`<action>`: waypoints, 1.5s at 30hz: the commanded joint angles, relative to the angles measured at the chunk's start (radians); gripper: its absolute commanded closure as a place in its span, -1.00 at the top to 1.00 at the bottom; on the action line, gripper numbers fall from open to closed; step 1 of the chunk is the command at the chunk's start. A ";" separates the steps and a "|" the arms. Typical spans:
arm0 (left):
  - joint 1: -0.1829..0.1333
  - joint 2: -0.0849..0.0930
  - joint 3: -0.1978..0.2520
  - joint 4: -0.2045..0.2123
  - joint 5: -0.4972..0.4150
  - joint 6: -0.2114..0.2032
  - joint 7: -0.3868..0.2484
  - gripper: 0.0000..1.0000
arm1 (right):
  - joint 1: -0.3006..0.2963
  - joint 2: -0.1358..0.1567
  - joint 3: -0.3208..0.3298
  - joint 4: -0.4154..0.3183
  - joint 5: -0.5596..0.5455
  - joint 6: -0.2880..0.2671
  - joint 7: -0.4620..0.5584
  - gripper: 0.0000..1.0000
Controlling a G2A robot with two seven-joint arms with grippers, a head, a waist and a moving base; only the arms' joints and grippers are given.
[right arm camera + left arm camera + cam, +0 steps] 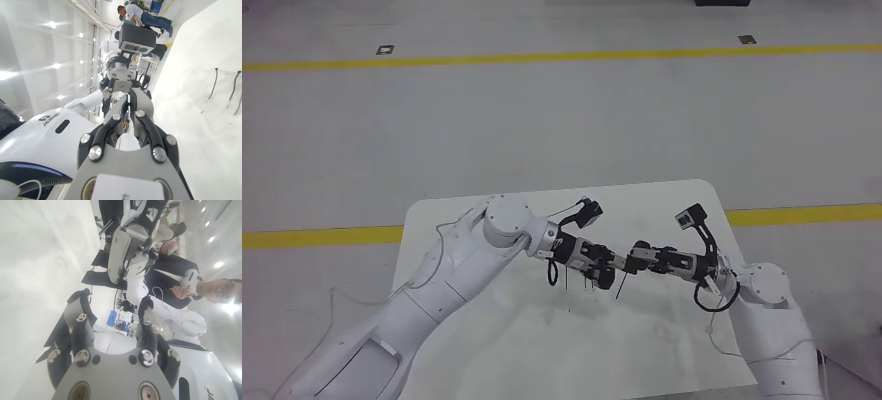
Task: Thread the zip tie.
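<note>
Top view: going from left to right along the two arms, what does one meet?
Left arm → left gripper → right gripper → right arm.

A dark logo (42,119) and one printed word (a maker's mark) stand on the white arm casing (28,136).

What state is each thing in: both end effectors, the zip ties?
Left end effector: open, empty.
Right end effector: shut, apparently on the zip tie.
That zip tie: straight, hanging tilted under the two end effectors' tips.
Spare zip ties: unlooped, draped over the clear sheet.
Clear sheet: standing on the table.
</note>
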State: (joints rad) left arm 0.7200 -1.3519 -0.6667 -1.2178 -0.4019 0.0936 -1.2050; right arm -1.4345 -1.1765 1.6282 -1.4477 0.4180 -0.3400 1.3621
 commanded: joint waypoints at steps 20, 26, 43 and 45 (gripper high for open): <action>0.094 0.027 -0.069 -0.064 0.002 -0.094 0.183 1.00 | -0.053 -0.028 0.002 -0.008 0.003 0.000 -0.244 -1.00; 0.174 0.027 -0.096 -0.112 -0.064 -0.210 0.318 1.00 | -0.098 -0.038 0.000 -0.054 -0.019 0.000 -0.407 -1.00; 0.266 0.009 -0.082 -0.139 -0.018 -0.362 0.634 1.00 | -0.174 -0.096 -0.029 -0.167 -0.078 0.000 -0.624 -1.00; 0.265 0.009 -0.081 -0.140 -0.012 -0.365 0.636 1.00 | -0.175 -0.098 -0.026 -0.167 -0.084 0.000 -0.632 -1.00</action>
State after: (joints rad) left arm 0.9853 -1.3430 -0.7482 -1.3572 -0.4143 -0.2723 -0.5679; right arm -1.6095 -1.2744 1.6011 -1.6150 0.3348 -0.3400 0.7307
